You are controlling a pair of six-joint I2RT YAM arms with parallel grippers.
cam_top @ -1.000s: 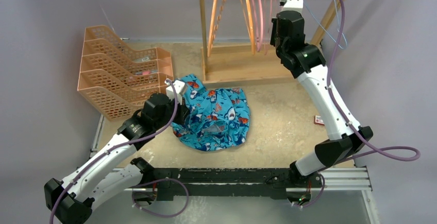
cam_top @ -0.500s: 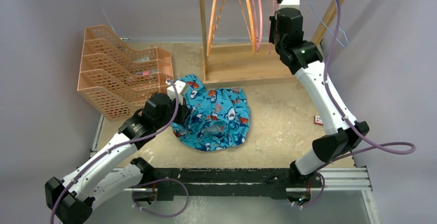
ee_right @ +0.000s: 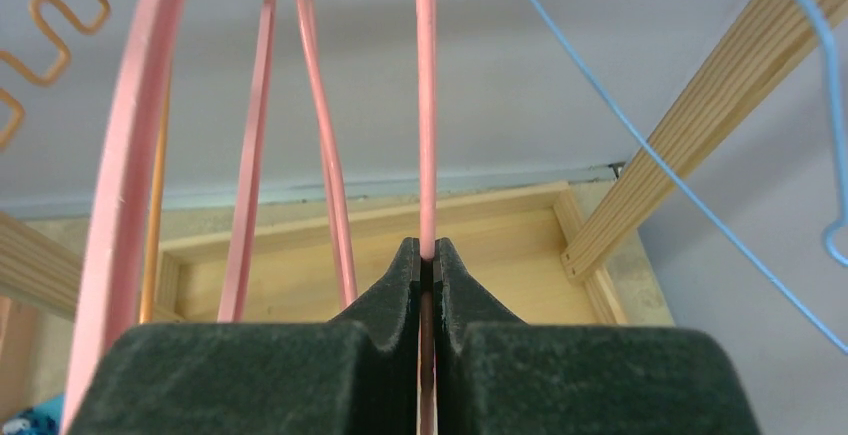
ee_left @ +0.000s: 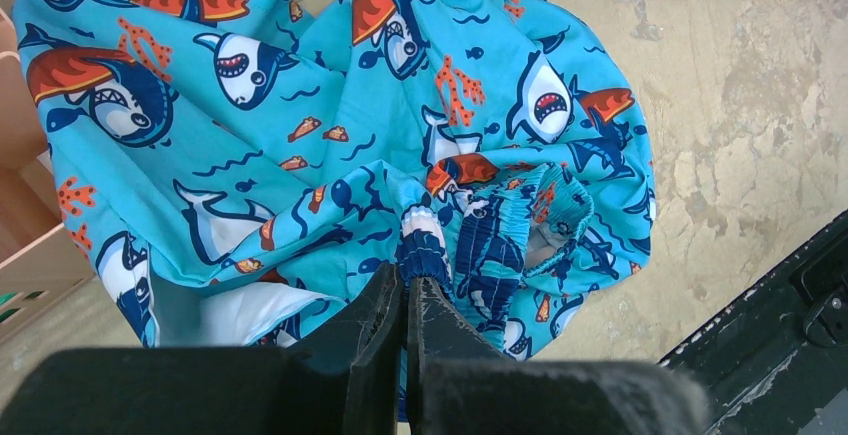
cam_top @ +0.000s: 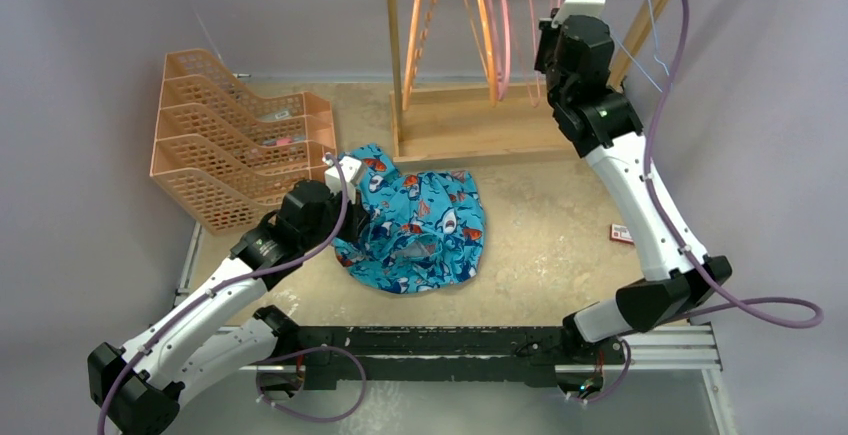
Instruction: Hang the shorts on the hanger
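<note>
The turquoise shark-print shorts (cam_top: 420, 220) lie crumpled on the table in the middle; they fill the left wrist view (ee_left: 330, 115). My left gripper (cam_top: 352, 223) is at their left edge. In its wrist view the gripper (ee_left: 407, 285) is shut on the dark-blue elastic waistband. My right gripper (cam_top: 545, 55) is raised at the wooden rack, at the back. In the right wrist view it (ee_right: 427, 255) is shut on a thin rod of the pink hanger (ee_right: 426, 105), which hangs among other pink hangers (cam_top: 530, 15).
Stacked orange mesh trays (cam_top: 230, 145) stand at the back left. The wooden rack (cam_top: 470, 120) holds orange hangers (cam_top: 480, 15) and light-blue wire hangers (ee_right: 640, 145). A small red-and-white item (cam_top: 620, 233) lies at the table's right edge. A black rail (cam_top: 450, 340) runs along the near edge.
My right arm has moved up a little at the rack, and its gripper has just shut on the pink hanger. The left arm and the shorts have not moved.
</note>
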